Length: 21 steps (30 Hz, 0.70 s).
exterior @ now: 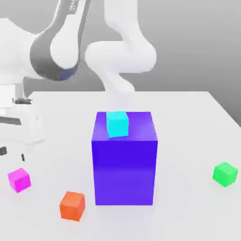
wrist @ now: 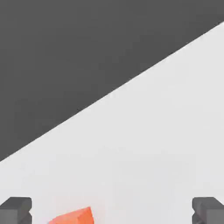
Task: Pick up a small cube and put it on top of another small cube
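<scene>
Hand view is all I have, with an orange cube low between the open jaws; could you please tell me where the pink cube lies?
Observer: The magenta-pink cube sits on the table near the exterior view's left edge, left of the orange cube.
Operator: Thank you. Is anything stacked already?
Observer: A cyan cube rests on top of a tall blue block.
Operator: Are there other small cubes?
Observer: A green cube stands alone on the exterior view's right.

Four small cubes counted, one pink (exterior: 19, 179), one orange (exterior: 72, 205), one green (exterior: 225, 174), one cyan (exterior: 117, 124), one large blue block (exterior: 124, 162), one white table (exterior: 188, 117), one robot arm (exterior: 70, 42) seen, possibly partly cropped.
</scene>
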{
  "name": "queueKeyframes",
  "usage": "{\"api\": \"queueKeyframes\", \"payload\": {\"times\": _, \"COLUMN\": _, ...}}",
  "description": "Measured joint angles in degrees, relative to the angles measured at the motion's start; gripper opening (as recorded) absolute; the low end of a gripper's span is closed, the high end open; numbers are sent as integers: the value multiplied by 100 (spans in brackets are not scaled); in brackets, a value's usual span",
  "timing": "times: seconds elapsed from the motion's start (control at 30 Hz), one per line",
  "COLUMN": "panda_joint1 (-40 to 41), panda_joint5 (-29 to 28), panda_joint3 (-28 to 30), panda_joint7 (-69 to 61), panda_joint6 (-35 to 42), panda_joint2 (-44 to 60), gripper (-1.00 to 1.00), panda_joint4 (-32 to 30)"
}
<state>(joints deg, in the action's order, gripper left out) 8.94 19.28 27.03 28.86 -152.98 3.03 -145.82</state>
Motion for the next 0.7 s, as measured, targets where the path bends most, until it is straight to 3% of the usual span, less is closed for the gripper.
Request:
{"api": "queueKeyframes", "payload": {"times": 0.17, "panda_joint1": 333, "panda_joint5": -111, "panda_joint3": 317, "panda_joint7": 14, "panda_joint6": -537, "panda_joint2": 849, "gripper": 0, "panda_joint4": -288}}
{"api": "queueKeyframes", "payload": {"times": 0.4, "panda_joint1": 1201, "panda_joint5": 1010, "panda_joint3": -700, "panda_joint7": -850, "panda_joint6": -1236, "panda_joint2": 1886, "gripper": 0, "panda_joint4": -43}}
{"api": "queueKeyframes", "payload": {"times": 0.43, "panda_joint1": 1342, "panda_joint5": 1144, "panda_joint3": -870, "panda_joint7": -952, "panda_joint6": -1326, "panda_joint2": 2011, "gripper": -100, "panda_joint4": -9}}
{"api": "queueKeyframes", "payload": {"times": 0.7, "panda_joint1": 1271, "panda_joint5": 1045, "panda_joint3": -779, "panda_joint7": -876, "panda_joint6": -1271, "panda_joint2": 1935, "gripper": -100, "panda_joint4": -30}}
